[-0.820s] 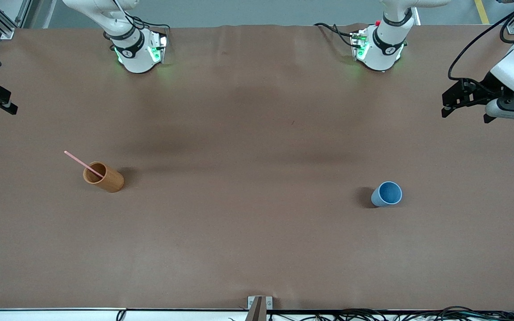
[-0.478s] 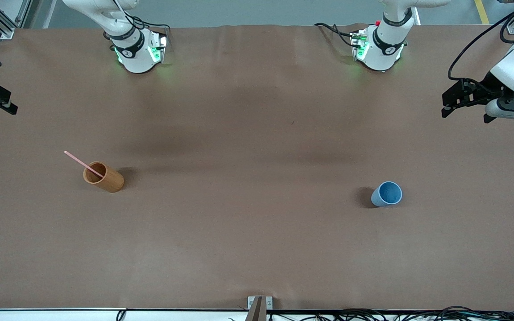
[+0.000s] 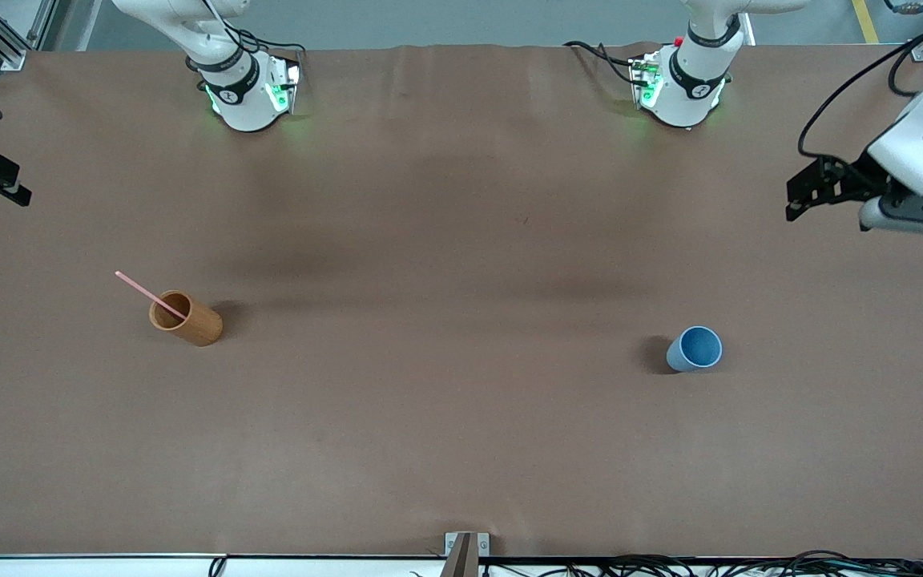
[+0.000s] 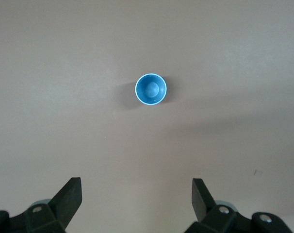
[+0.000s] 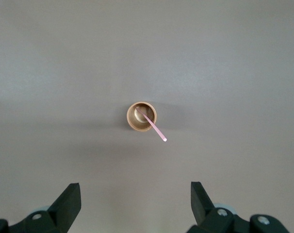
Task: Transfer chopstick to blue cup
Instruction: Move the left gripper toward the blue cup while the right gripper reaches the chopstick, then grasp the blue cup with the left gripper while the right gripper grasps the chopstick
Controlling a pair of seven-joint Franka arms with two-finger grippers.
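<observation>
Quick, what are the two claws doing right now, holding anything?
Left gripper: open, holding nothing, high over the table with the blue cup below.
Right gripper: open, holding nothing, high above the chopstick.

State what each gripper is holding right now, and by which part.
Nothing is held. The left gripper and right gripper are both open and empty, high over the table. The chopstick leans in the orange-brown cup; the blue cup stands empty.

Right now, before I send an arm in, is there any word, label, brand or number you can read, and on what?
None readable.
Round black marks on the arm bases: too small to read.
Blue cup, orange-brown cup, chopstick: no print showing.
Brown table cover: plain.
</observation>
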